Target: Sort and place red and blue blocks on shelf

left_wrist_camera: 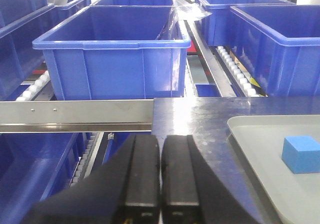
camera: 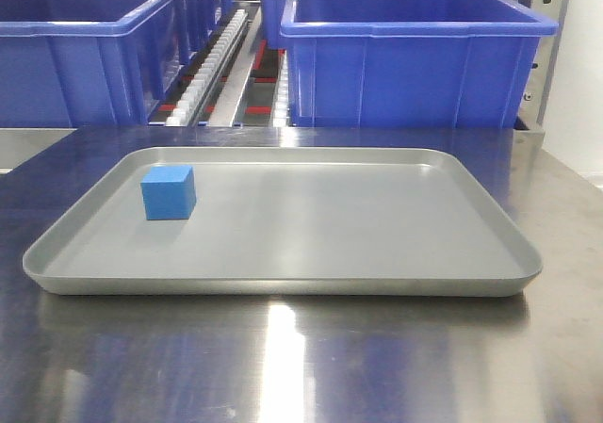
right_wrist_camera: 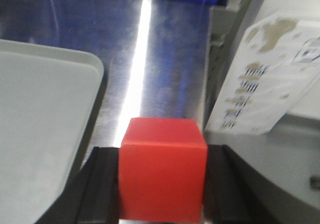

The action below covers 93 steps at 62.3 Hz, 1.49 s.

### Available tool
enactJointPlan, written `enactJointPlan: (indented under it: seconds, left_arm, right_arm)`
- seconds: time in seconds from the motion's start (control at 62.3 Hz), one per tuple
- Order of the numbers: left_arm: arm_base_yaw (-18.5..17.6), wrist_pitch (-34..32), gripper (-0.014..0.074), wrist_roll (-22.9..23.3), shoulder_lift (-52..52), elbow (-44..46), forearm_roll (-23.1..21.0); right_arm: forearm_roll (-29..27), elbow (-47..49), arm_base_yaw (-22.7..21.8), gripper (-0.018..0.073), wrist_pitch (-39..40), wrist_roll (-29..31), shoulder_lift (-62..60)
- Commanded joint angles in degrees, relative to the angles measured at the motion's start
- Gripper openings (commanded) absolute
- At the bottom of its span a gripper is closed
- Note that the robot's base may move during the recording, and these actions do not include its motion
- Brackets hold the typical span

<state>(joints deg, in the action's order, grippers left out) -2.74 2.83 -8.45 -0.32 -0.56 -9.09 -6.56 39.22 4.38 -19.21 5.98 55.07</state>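
The blue block (camera: 170, 192) sits on the left part of the shallow grey tray (camera: 452, 206); the left wrist view shows the blue block (left_wrist_camera: 301, 154) at its right edge. My left gripper (left_wrist_camera: 160, 146) is shut with nothing in it, hovering left of the tray above the table's left edge. My right gripper (right_wrist_camera: 162, 156) is shut on the red block (right_wrist_camera: 162, 176), held above the steel table just right of the tray (right_wrist_camera: 40, 129). The shelf (left_wrist_camera: 75, 114) shows its flat metal front rail and roller tracks (camera: 212, 74). Only part of my right gripper appears in the front view, at the bottom right corner.
Large blue bins stand on the racking behind the table, one at left (camera: 85, 46) and one at right (camera: 415, 56). A white labelled panel (right_wrist_camera: 270, 89) stands close to the right of the red block. The steel table (camera: 283, 357) extends in front of the tray.
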Motion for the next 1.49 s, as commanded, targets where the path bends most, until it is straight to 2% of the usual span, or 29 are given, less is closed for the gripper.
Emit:
enactJointPlan:
  seconds: [0.0, 0.161, 0.273, 0.417, 0.658, 1.477]
  left_arm:
    - [0.1, -4.6, 0.0125, 0.4, -1.1, -1.5, -0.1]
    - [0.1, -4.6, 0.0125, 0.4, -1.1, -1.5, -0.1]
    - [0.1, -4.6, 0.0125, 0.4, -1.1, -1.5, -0.1]
    - [0.1, -4.6, 0.0125, 0.4, -1.1, -1.5, -0.1]
    - [0.1, -4.6, 0.0125, 0.4, -1.1, -1.5, -0.1]
    - [0.1, -4.6, 0.0125, 0.4, -1.1, -1.5, -0.1]
  right_arm:
    - [-0.6, -2.4, -0.3, 0.0052, 8.2, 0.0, -5.8]
    - [1.2, -7.7, -0.2, 0.0052, 9.7, -11.1, -16.8]
    - [7.1, -9.4, -0.2, 0.0052, 9.0, -14.9, -22.9]
    - [11.4, -10.3, -0.2, 0.0052, 6.2, -15.2, -30.0]
    - [11.4, -10.6, -0.2, 0.0052, 2.9, -15.2, -33.7]
    - [11.4, -10.6, -0.2, 0.0052, 2.8, -15.2, -33.7]
